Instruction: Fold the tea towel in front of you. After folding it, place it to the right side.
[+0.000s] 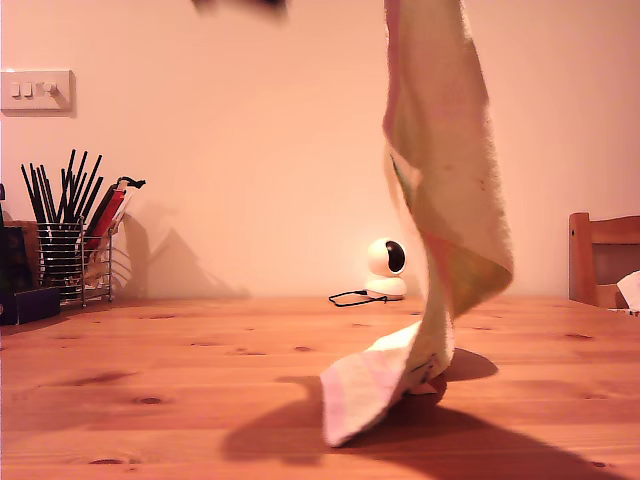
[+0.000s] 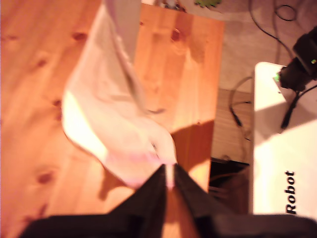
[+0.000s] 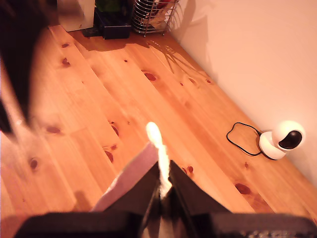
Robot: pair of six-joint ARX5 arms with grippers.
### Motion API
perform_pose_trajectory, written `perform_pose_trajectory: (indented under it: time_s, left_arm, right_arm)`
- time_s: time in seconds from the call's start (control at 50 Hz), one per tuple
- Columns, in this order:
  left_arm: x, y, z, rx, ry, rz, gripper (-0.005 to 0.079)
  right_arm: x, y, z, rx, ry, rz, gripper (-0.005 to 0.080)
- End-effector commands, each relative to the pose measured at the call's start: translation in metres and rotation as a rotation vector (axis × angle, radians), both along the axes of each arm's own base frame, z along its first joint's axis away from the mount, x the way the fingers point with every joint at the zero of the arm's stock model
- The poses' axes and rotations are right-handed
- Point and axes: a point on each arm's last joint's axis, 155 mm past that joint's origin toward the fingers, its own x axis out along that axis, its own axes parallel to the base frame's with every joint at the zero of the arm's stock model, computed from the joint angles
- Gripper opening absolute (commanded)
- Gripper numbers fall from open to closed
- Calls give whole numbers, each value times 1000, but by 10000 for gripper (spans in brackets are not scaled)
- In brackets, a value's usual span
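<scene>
cream tea towel (image 1: pixel 440 180) hangs twisted, its pink-striped end on the table (image 1: pixel 160 400).

My first end effector (image 2: pixel 169 181) is raised well above the worktop (image 2: pixel 29 99), its two dark jaws drawn almost together and holding nothing. My second end effector (image 3: pixel 161 186) is also up high, jaws nearly closed on an edge of the towel. In the exterior view only a dark blur of an arm (image 1: pixel 240 5) shows at the top edge.
</scene>
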Motion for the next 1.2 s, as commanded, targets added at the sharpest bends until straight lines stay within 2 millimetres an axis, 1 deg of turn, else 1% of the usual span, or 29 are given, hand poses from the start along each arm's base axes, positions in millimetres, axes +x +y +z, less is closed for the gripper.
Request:
perform_pose_trajectory:
  time_s: [0.0,0.04,0.1,0.24,0.4,0.5,0.58,0.74,1.02,1.18]
  left_arm:
    - [5,-4,-26,32,70,12,261]
    - [7,-6,-30,33,84,18,255]
    - [6,-11,-30,15,104,21,256]
    - [3,-29,-18,-72,116,1,256]
    - [-7,-42,-8,-135,156,-24,256]
    - [-7,-52,-7,-147,164,-12,256]
    - [-6,-58,-10,-134,165,5,256]
    - [6,-58,-21,-61,121,86,256]
    - [10,-62,-24,-36,98,121,256]
    - [11,-70,-23,-44,73,122,253]
  right_arm:
    - [1,3,8,14,-17,4,-11]
    - [1,3,8,14,-17,4,-11]
    - [2,3,8,13,-17,4,-11]
    - [2,3,8,13,-18,3,-11]
    - [2,2,8,12,-18,0,-11]
    - [2,2,8,12,-18,0,-11]
    - [2,2,8,12,-18,0,-11]
    - [2,2,7,12,-17,-1,-11]
    - [2,2,8,12,-17,0,-11]
    - [2,2,7,12,-17,0,-11]
